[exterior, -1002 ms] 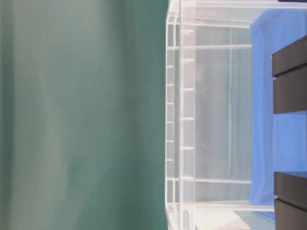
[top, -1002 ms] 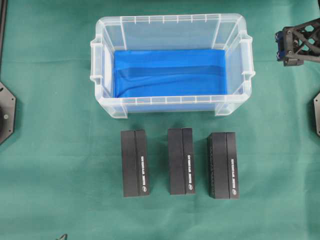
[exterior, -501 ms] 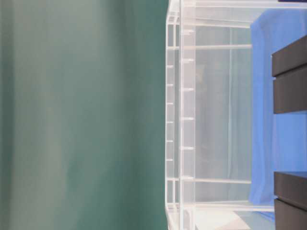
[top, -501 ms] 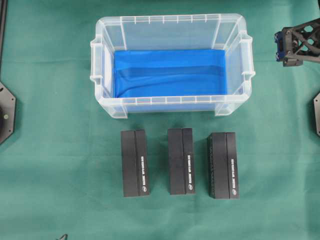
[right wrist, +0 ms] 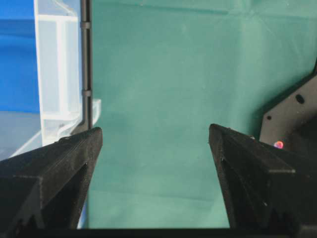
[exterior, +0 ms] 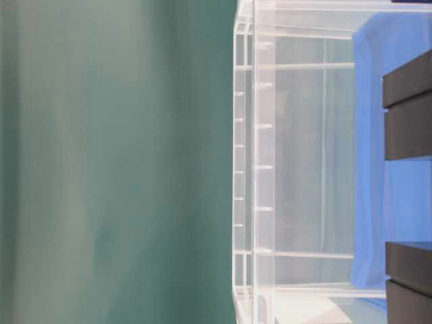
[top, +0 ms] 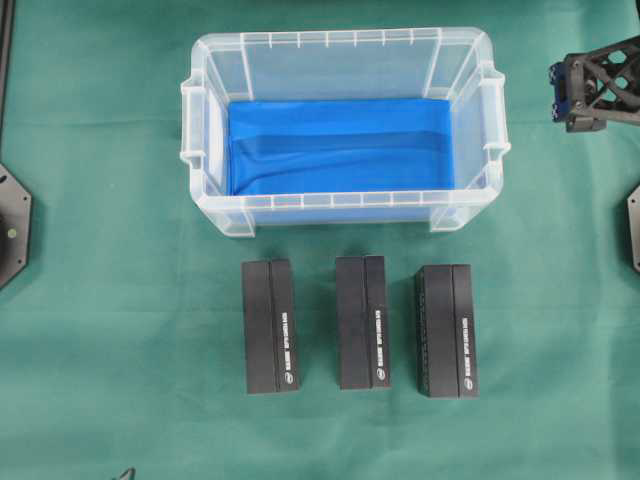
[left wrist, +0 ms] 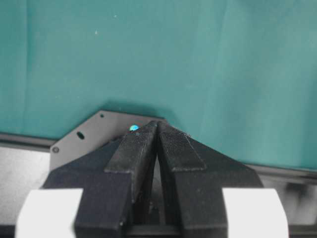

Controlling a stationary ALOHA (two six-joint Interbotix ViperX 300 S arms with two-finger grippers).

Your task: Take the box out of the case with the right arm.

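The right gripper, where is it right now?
In the overhead view the right gripper sits at the far right edge, over the green cloth, just beside the case, open and empty.

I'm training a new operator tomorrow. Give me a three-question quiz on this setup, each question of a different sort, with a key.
1. True or false: a black box lies inside the case.
2. How many black boxes stand in the row on the green cloth in front of the case? A) two B) three C) four
3. Fill in: the right hand is ____, with nothing between its fingers.

Key: 1 false: only the blue sheet lies in it. 2 B: the left box, the middle box, the right box. 3 open.
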